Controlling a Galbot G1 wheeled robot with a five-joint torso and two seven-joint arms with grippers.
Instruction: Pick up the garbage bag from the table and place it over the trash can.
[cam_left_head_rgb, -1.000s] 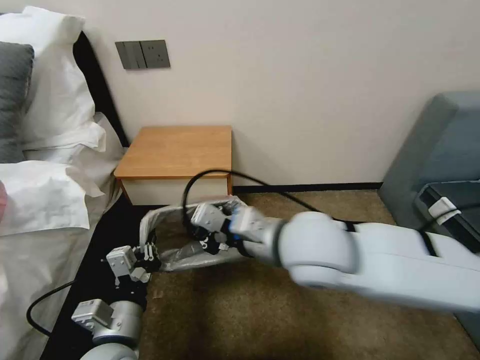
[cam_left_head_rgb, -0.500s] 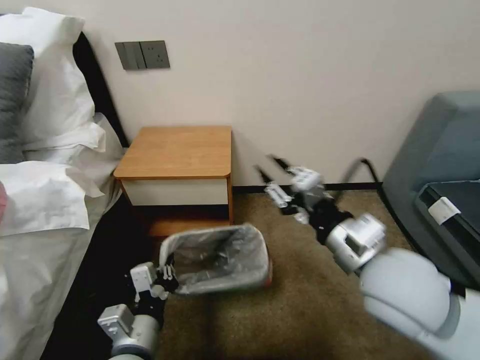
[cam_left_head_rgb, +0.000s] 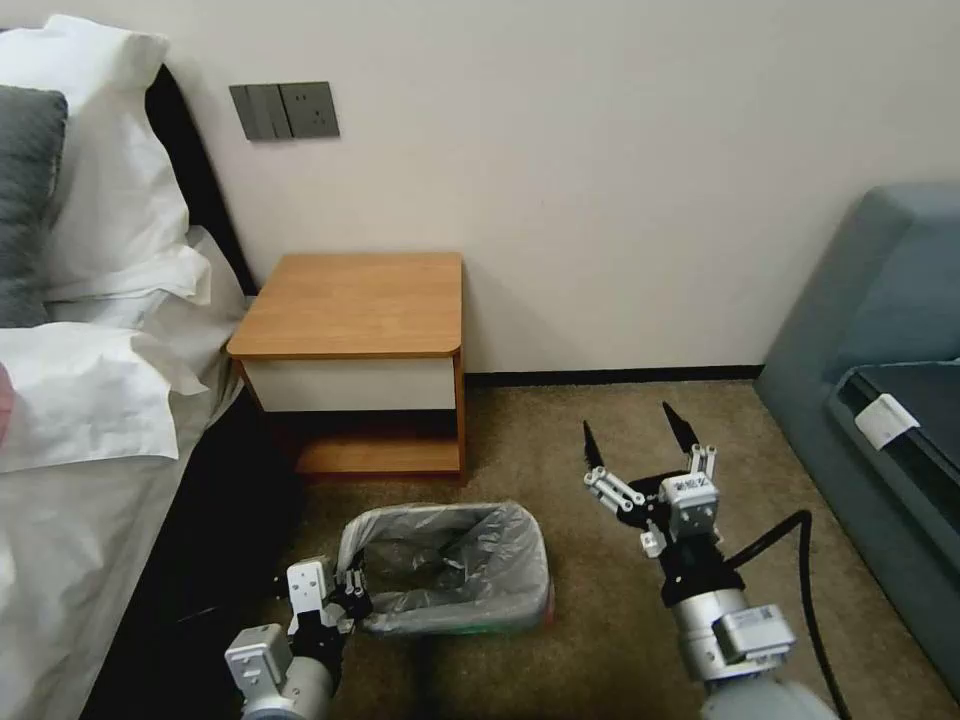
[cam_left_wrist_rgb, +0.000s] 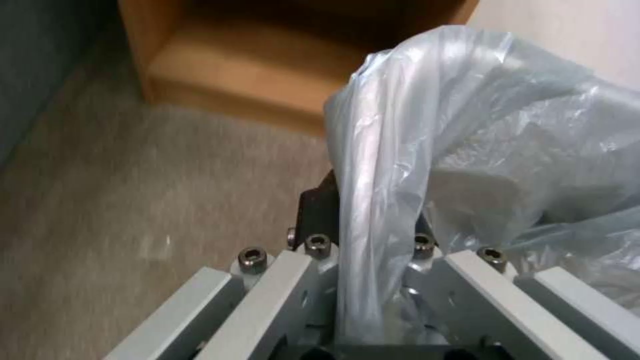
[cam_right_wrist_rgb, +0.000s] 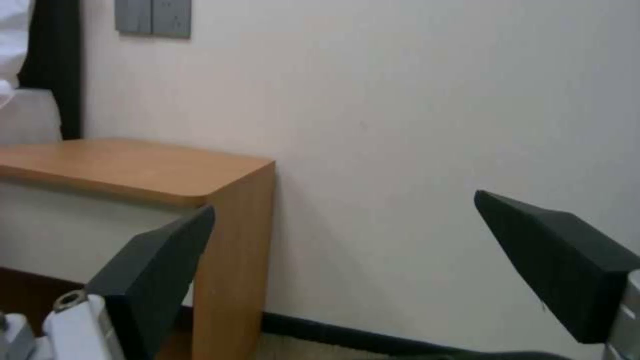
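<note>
The garbage bag (cam_left_head_rgb: 440, 550), crinkled grey plastic, lines the trash can (cam_left_head_rgb: 470, 618) on the carpet in front of the table (cam_left_head_rgb: 350, 300); a pinkish-red edge shows at the bin's right corner. My left gripper (cam_left_head_rgb: 352, 592) is shut on the bag's rim at the bin's left end. In the left wrist view the plastic (cam_left_wrist_rgb: 413, 125) runs down between the fingers (cam_left_wrist_rgb: 317, 205). My right gripper (cam_left_head_rgb: 635, 432) stands open and upright over the carpet, right of the bin and apart from it; its wrist view shows spread fingers (cam_right_wrist_rgb: 153, 260) facing the wall and the table (cam_right_wrist_rgb: 133, 170).
A bed with white pillows (cam_left_head_rgb: 100, 250) borders the left side. A grey-blue sofa (cam_left_head_rgb: 880, 330) stands at the right. The wall with a switch plate (cam_left_head_rgb: 285, 108) is behind the table. Brown carpet (cam_left_head_rgb: 560, 450) lies between bin, table and sofa.
My right arm drew out of the bin, swung right and now stands open beside it. The bin with the bag and my left gripper came nearer to me, away from the table.
</note>
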